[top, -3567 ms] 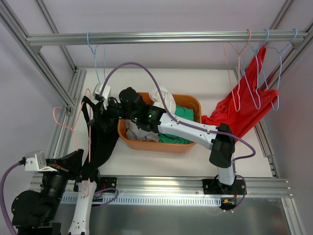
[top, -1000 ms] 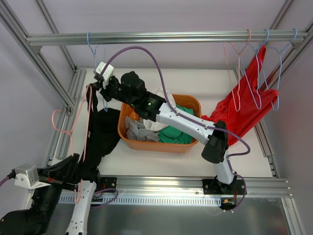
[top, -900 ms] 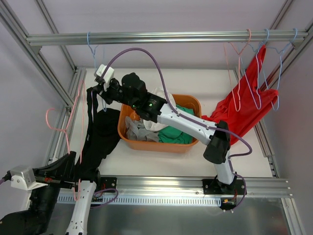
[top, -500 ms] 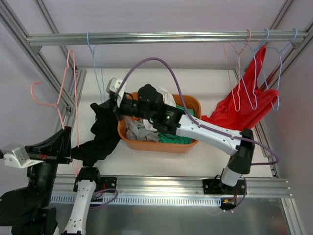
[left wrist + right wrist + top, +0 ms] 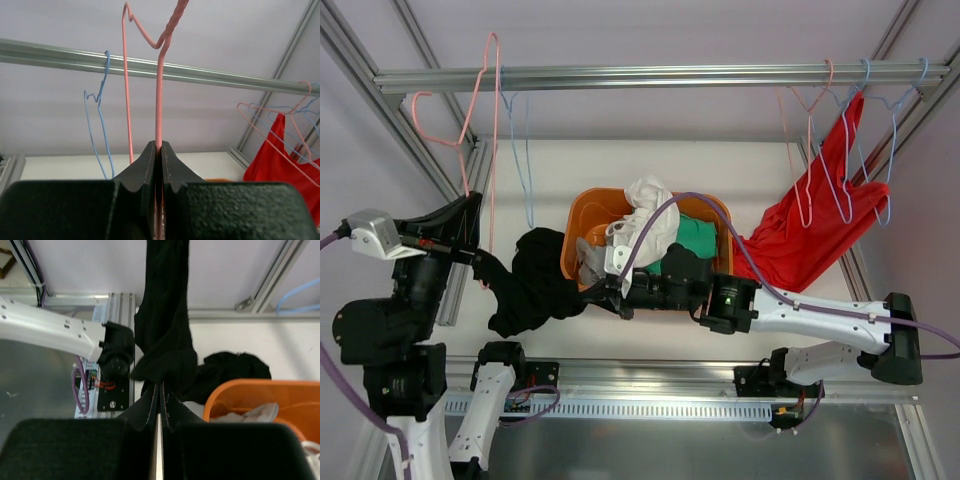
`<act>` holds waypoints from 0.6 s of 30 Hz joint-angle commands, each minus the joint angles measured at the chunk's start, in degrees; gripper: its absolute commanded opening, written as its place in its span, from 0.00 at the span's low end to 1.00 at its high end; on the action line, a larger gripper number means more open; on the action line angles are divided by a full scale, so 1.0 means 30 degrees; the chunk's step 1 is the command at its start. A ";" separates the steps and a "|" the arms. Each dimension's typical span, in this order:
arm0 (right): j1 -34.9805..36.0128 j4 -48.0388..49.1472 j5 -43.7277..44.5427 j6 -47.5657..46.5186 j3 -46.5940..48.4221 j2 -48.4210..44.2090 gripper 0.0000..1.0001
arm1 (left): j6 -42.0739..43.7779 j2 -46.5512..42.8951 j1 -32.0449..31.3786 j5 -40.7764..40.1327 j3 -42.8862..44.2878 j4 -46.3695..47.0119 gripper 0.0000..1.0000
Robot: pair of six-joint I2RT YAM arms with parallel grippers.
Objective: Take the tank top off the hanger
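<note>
The left claw (image 5: 159, 146) pinched the wire of the pink hanger (image 5: 158, 95) high, left of the orange basket (image 5: 237, 397), apparently to lift it clear of the cloth. The right claw (image 5: 160, 390) pinched the black tank top (image 5: 165, 335), bunched just left of the basket, to drag it off.

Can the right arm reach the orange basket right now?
Probably yes: the right gripper, shut on the black tank top, sits beside the front-left rim of the orange basket with nothing between.
</note>
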 commanded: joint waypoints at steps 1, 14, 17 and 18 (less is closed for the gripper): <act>0.0285 0.0220 0.0769 0.0258 -0.1215 -0.0667 0.00 | 0.1067 -0.0159 0.0057 0.0467 -0.2570 0.5988 0.00; 0.0901 -0.0161 0.0362 0.0990 -0.1719 0.0848 0.00 | 0.1715 -0.1362 0.0027 -0.3424 -0.6007 1.0841 0.00; 0.1223 0.0131 -0.0311 0.1429 -0.0781 0.2925 0.00 | 0.1188 -0.2562 -0.0002 -0.5972 -0.5714 0.7913 0.00; 0.1311 0.0335 -0.0430 0.1633 -0.0488 0.3487 0.01 | 0.1100 -0.3087 -0.0002 -0.6878 -0.5540 0.7094 0.00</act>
